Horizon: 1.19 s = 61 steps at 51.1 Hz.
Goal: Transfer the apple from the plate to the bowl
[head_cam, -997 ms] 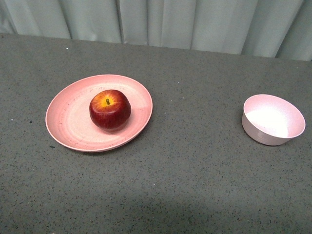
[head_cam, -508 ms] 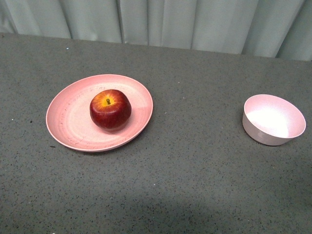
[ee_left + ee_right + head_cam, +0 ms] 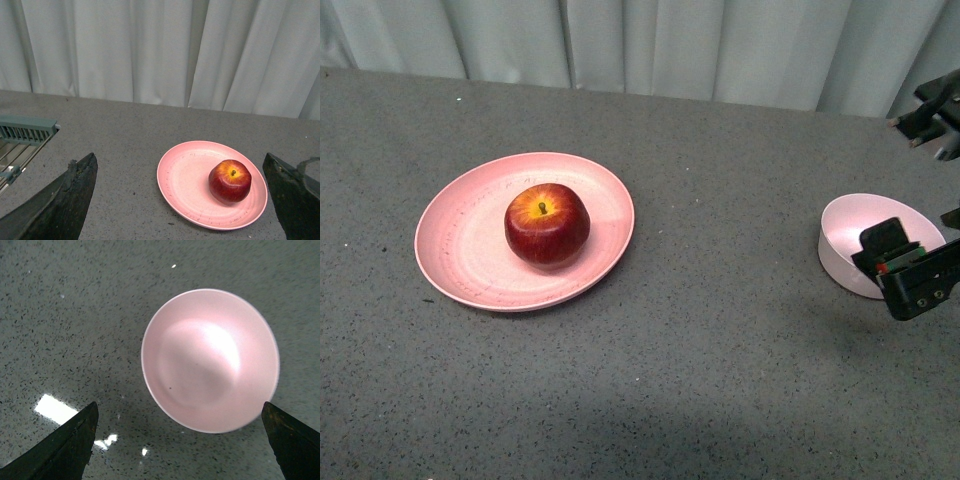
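The dark-red apple (image 3: pixel 547 224) with a yellow patch round its stem sits upright on the wide pink plate (image 3: pixel 460 240), left of the table's middle. At the right stands the small pale pink bowl (image 3: pixel 855 225), with nothing in it. My right gripper (image 3: pixel 892 185) hangs open over the bowl, and one black finger (image 3: pixel 912 275) covers the bowl's near right rim. In the right wrist view the bowl (image 3: pixel 210 360) lies just ahead of the wide-open right gripper (image 3: pixel 180 440). My left gripper (image 3: pixel 179 157) is open and held back from the plate (image 3: pixel 185 175) and the apple (image 3: pixel 230 181).
The table (image 3: pixel 720 350) is grey speckled stone, and a pale curtain (image 3: pixel 650 40) hangs along its far edge. A grey-green slatted rack (image 3: pixel 25 129) shows at one side in the left wrist view.
My right gripper has come into the front view from the right and now hangs over the bowl. The apple, the plate and the bowl have not moved.
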Tool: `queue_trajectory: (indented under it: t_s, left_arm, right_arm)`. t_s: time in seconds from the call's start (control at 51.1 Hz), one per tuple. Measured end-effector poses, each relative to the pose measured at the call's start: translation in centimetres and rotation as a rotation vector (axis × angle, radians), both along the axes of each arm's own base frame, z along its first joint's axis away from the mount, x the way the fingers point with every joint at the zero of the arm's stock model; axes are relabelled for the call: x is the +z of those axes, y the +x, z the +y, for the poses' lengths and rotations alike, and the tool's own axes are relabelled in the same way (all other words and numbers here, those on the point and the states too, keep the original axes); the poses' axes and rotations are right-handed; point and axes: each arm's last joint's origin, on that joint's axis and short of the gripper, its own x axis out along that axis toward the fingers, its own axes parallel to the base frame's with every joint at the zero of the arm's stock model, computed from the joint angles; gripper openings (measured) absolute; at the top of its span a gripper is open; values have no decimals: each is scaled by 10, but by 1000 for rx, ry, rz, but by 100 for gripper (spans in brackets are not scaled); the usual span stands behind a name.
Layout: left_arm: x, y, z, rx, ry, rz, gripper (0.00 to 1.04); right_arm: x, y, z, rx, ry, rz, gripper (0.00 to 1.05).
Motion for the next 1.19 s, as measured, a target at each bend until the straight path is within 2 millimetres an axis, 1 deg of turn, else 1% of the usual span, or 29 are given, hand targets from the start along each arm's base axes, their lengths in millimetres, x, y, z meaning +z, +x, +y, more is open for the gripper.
queue_trajectory:
  t_s: [0.059, 0.215, 0.411, 0.548, 0.567, 0.645, 0.665, 0.704, 0.802, 0.841, 0.997, 1.037, 1.095, 1.193]
  left_arm:
    - [0, 0, 0, 0, 0, 0, 98]
    - [0, 0, 0, 0, 0, 0, 98]
    - [0, 0, 0, 0, 0, 0, 98]
    - [0, 0, 0, 0, 0, 0, 98]
    - [0, 0, 0, 0, 0, 0, 98]
    - [0, 0, 0, 0, 0, 0, 98]
    - [0, 0, 0, 0, 0, 0, 98]
    - [0, 0, 0, 0, 0, 0, 98]
    - [0, 0, 0, 0, 0, 0, 98]
    - [0, 0, 0, 0, 0, 0, 98]
    - [0, 0, 0, 0, 0, 0, 98]
    - [0, 0, 0, 0, 0, 0, 98]
    - [0, 0, 0, 0, 0, 0, 98]
    - [0, 0, 0, 0, 0, 0, 98]
  right_arm:
    - [-9, 7, 3, 7, -5, 33, 95]
    - [-25, 24, 9, 7, -6, 94, 95]
    - [-39, 43, 15, 12, -1, 125, 95]
    - [-45, 49, 18, 9, 2, 158, 95]
    - [-45, 49, 18, 4, 6, 160, 94]
    - [-46, 51, 18, 1, 1, 169, 81]
    - [-47, 52, 18, 1, 0, 172, 75]
    - [-47, 52, 18, 0, 0, 175, 72]
    - [-49, 53, 18, -8, 4, 185, 57]
    - [-49, 53, 18, -10, 7, 187, 54]
    - [-49, 54, 16, -25, 11, 190, 32]
    - [-49, 54, 15, -27, 10, 190, 29]
    - [-49, 54, 14, -32, 6, 196, 16]
    - [-48, 56, 13, -35, -1, 201, 4]
